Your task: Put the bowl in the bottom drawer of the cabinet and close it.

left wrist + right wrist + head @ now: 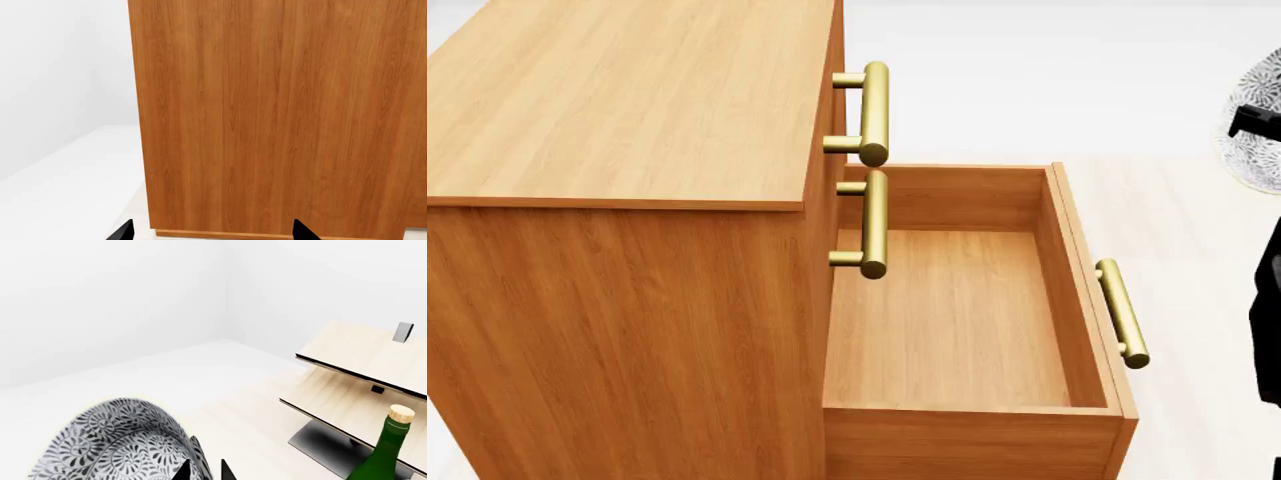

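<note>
- The right tool [203,471] is pinching the bowl [120,445] by its rim.
- The bottom drawer [961,320] is sitting wide open.
- The left tool [210,232] is facing the cabinet [273,115], fingers spread apart, holding nothing.

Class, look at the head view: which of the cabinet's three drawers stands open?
The bottom drawer: it is pulled out, its empty inside showing, while the two drawers above sit flush in the cabinet.

We see the cabinet [627,110] in orange-brown wood-grain veneer, smooth, satin; the bottom drawer [954,320] w/ same wood inside. Bar handles [874,110] look like brushed brass, soft sheen. The bowl [120,445] reads as glazed ceramic w/ dark lace print. Slanted rack [360,365]: pale matt wood. Bottle [387,450]: glossy green glass, cork stopper.
</note>
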Controlling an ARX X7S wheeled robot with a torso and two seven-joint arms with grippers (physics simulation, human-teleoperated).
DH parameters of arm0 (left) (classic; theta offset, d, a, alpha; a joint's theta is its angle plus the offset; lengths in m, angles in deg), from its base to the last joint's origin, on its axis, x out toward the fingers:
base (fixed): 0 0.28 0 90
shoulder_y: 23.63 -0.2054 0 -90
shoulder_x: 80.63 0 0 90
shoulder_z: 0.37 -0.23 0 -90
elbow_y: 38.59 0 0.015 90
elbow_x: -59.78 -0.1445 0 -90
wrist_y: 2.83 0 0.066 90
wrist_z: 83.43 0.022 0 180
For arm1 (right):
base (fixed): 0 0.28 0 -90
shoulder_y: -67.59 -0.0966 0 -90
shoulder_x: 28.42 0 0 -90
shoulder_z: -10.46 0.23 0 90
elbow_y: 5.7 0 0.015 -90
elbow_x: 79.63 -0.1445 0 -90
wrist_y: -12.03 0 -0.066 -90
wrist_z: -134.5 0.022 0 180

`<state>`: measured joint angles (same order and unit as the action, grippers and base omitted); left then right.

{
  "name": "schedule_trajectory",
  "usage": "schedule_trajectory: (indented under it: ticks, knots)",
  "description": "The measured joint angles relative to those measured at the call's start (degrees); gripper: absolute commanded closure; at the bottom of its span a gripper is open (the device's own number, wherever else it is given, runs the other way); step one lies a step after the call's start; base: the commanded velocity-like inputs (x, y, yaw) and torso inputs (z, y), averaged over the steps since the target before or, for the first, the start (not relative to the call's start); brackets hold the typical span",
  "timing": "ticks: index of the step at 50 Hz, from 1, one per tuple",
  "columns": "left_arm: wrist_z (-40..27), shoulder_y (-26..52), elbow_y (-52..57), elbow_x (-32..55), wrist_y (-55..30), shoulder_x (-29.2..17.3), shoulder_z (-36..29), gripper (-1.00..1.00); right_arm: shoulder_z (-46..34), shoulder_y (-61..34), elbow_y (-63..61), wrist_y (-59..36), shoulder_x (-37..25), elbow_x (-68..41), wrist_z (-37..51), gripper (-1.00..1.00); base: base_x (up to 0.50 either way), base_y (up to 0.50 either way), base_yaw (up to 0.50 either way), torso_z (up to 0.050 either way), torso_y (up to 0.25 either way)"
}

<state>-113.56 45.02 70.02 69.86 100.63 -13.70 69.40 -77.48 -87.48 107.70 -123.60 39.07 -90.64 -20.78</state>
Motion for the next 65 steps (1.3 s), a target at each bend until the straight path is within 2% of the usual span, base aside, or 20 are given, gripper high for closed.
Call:
schedule_trajectory:
  ticks: [24,45,65]
  knots:
    - [-0.3,0.1,0.1,0.4,0.0,-0.3,-0.2,-1.00,-6.9,-8.6,14.6,6.3,5.1,2.2,-2.8,1.00,0.00,0.00,0.00,0.000,0.000]
    - [-0.5,0.3,-0.1,0.7,0.1,-0.4,-0.4,-1.00,-10.6,-20.0,44.2,19.8,10.4,4.9,-6.7,1.00,0.00,0.00,0.00,0.000,0.000]
    - [-0.7,0.4,-0.2,0.8,0.2,-0.6,-0.7,-1.00,-9.5,-22.1,51.2,19.4,13.6,7.9,-10.9,1.00,0.00,0.00,0.00,0.000,0.000]
